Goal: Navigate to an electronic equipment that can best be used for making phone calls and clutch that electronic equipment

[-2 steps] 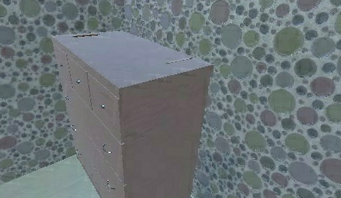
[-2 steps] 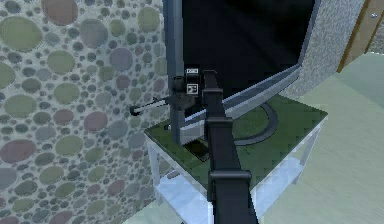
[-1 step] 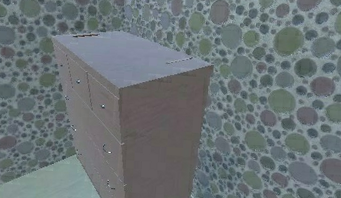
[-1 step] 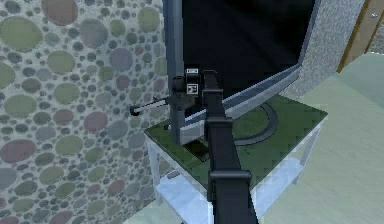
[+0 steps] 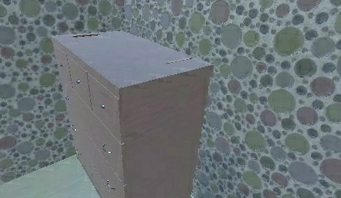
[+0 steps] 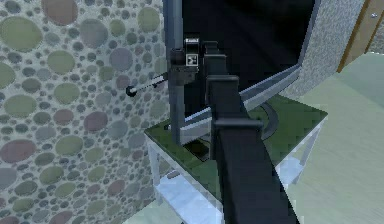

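Brown dresser (image 5: 127, 114) in corner, thin dark sliver (image 5: 177, 63) at its top's three o'clock edge, phone or not unclear, gripper (image 6: 135, 89) beside a monitor, holding nothing

A thin dark sliver (image 5: 84, 36) lies flat on the dresser top (image 5: 131, 64) by its far edge. A second sliver (image 5: 183, 61) lies flat near its right edge. Both are too small to name as a phone. Their place relative to the jaws cannot be told.
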### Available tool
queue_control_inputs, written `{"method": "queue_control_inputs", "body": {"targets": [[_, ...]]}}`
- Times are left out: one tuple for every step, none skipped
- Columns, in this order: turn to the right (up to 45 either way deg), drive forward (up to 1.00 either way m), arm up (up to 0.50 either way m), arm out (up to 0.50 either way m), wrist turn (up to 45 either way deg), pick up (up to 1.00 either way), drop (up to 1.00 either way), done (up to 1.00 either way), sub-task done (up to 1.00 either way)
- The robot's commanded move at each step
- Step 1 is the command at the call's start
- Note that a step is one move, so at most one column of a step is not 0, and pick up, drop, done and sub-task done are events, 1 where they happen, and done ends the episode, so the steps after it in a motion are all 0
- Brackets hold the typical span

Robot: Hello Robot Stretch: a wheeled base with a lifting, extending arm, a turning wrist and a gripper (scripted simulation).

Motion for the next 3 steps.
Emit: {"method": "queue_control_inputs", "body": {"targets": [[0.0,0.0,0.0,0.0,45.0,0.0,0.0,0.0,0.0],[0.0,0.0,0.0,0.0,-45.0,0.0,0.0,0.0,0.0],[0.0,0.0,0.0,0.0,-39.0,0.0,0.0,0.0,0.0]]}}
